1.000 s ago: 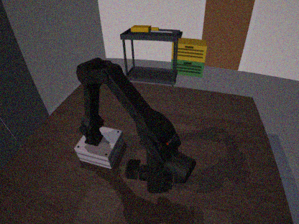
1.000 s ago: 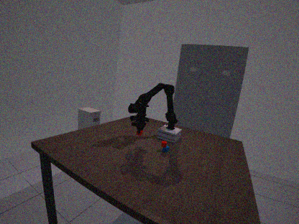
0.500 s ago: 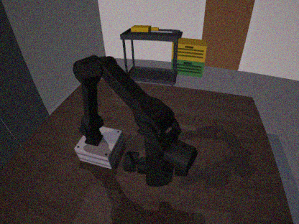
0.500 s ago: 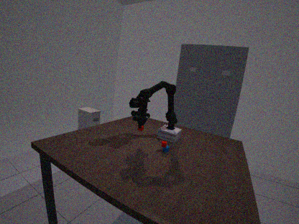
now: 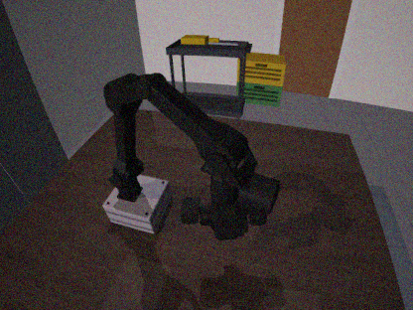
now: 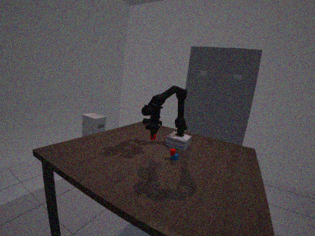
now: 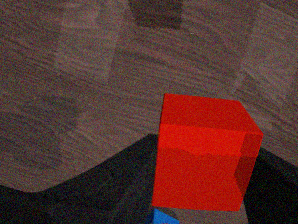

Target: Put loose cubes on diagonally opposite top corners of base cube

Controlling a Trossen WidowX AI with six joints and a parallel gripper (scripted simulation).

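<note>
My gripper point(image 6: 153, 137) point(image 7: 200, 149) is shut on a red cube point(image 6: 154, 136) point(image 7: 197, 170), held above the table. In the wrist view the cube sits between the two dark fingers. A second red cube point(image 6: 173, 151) rests on top of the blue base cube point(image 6: 174, 156) in the exterior view, to the right of my gripper and nearer that camera. A corner of the blue cube point(image 7: 164, 218) shows at the bottom edge of the wrist view, below the held cube. In the top view the arm hides the cubes and the fingertips.
The arm's white mounting box point(image 5: 159, 191) point(image 6: 178, 143) stands on the brown table point(image 5: 318, 164) point(image 6: 113, 181), behind the cubes in the exterior view. A dark cart point(image 5: 208, 51) and yellow and green crates point(image 5: 265, 70) stand beyond the table.
</note>
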